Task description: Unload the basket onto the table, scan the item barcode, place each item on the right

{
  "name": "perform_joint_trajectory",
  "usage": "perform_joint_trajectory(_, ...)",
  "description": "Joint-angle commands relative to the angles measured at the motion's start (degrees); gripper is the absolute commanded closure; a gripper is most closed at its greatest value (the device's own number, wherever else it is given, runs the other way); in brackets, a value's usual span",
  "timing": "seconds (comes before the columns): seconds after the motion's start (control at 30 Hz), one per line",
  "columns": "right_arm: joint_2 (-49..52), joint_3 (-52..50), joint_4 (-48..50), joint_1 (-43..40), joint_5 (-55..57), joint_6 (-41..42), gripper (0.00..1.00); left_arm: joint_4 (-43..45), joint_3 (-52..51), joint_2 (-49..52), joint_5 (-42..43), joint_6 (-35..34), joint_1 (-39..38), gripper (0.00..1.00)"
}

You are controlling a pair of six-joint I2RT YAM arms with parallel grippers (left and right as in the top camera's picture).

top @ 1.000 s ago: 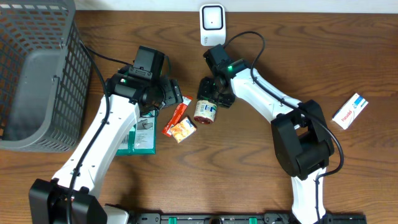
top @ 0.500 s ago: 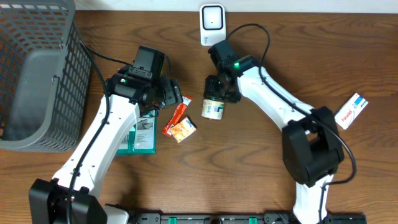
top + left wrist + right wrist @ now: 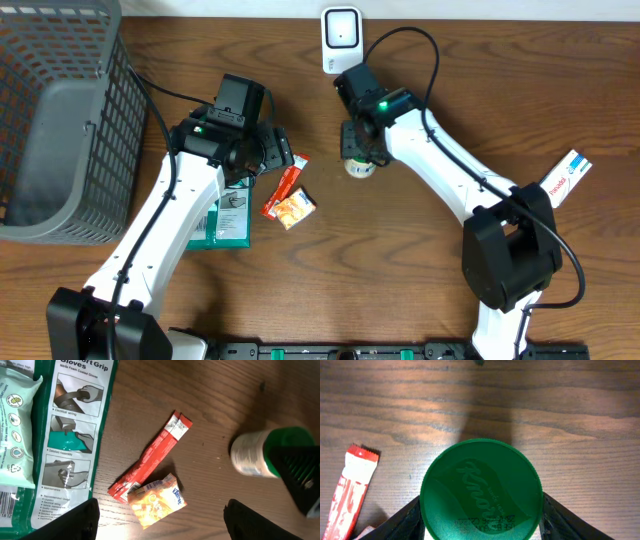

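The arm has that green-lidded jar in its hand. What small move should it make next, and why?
Probably carry the jar a little farther toward the white scanner at the top of the overhead view, with the label turned to face it. The right hand grips the jar around its green lid, but the jar is short of the scanner, so a scan looks unlikely from here.

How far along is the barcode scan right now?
Done: the green-lidded jar is gripped by the right gripper. In hand: the jar is held near the white scanner, with a gap between them. Left: presenting its barcode to the scanner; I can't tell which way the barcode faces. The left gripper hangs open over the red sachet, holding nothing.
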Motion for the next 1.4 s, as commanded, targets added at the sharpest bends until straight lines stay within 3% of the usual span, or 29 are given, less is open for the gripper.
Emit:
perform_joint_trajectory(0.0,-1.7,0.2,-0.5,0.9,2.7,-0.8,0.39,-0.2,-0.3,0.3,-0.7,0.6,0.2,0.19)
perform_joint_trajectory(0.53,-1.7,0.2,-13.9,0.3,2.5,-6.7,0.34,-0.2,-0.3,0.3,-0.7,0.6,0.2,0.19)
perform_joint_trajectory(0.87,-3.8,0.7,-15.2,-0.4,-4.4,-12.4,0.23,-0.2,-0.3,0.3,-0.7,0.6,0.2,0.18)
perform_joint_trajectory(1.03,-7.1,1.4,-14.8,-2.5,-4.6,-12.4,0.11,-0.2,-0.3,0.3,-0.7,0.6,0.2,0.19)
perform_joint_trajectory(1.07,-7.6,1.4,-14.7,-2.9,-5.0,-12.4,0.01,-0.2,-0.3,0.3,-0.7,0.6,0.2,0.19)
perform_joint_trajectory(1.37,-6.2,1.4,-11.3,-3.6,-10.4,-17.5,0.01,-0.2,-0.3,0.3,-0.7,0.6,0.2,0.18)
